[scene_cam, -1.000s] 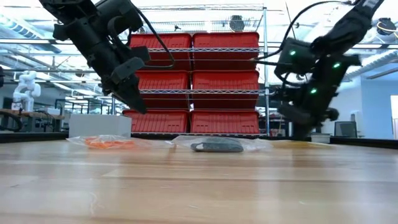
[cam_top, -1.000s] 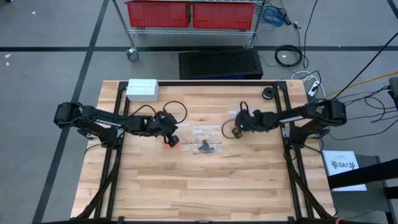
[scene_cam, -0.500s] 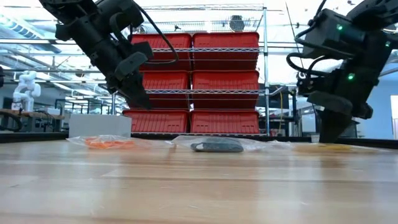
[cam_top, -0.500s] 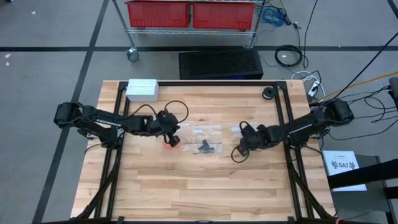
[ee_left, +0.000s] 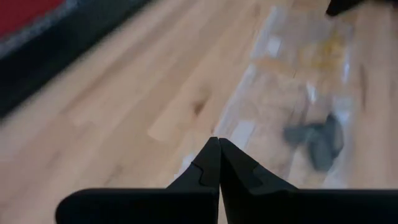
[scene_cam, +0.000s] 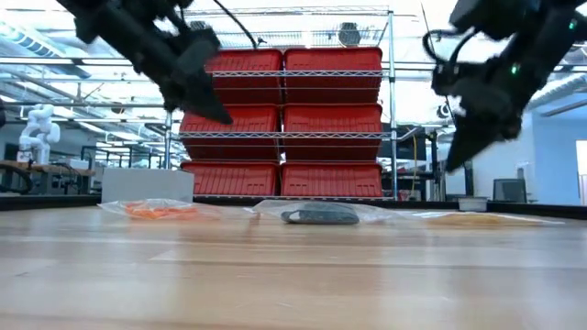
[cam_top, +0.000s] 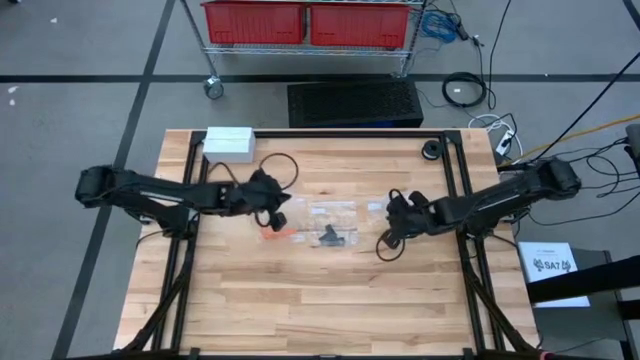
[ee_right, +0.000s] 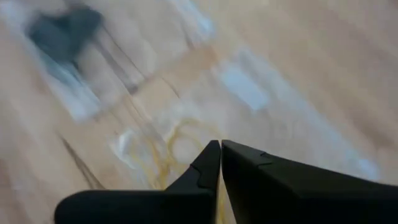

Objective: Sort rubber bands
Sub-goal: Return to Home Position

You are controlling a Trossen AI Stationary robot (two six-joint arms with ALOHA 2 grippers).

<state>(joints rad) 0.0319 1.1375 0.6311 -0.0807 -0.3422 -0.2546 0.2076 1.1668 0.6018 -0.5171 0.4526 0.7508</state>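
Evidently sorted, the rubber bands (cam_top: 330, 236) lie by colour inside clear bags (cam_top: 335, 210) on the table (cam_top: 300, 300), light, limp and stretchy, probably best pinched through a bag's corner, while the left hand (ee_left: 215, 144) and right hand (ee_right: 220, 145) hover above, fingers pressed together, holding nothing.

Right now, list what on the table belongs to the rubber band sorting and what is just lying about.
Job: orange rubber bands, black rubber bands, yellow rubber bands, each in a clear zip bag; left gripper and right gripper, both shut, off the table.
Lying about: white box, small black round part.
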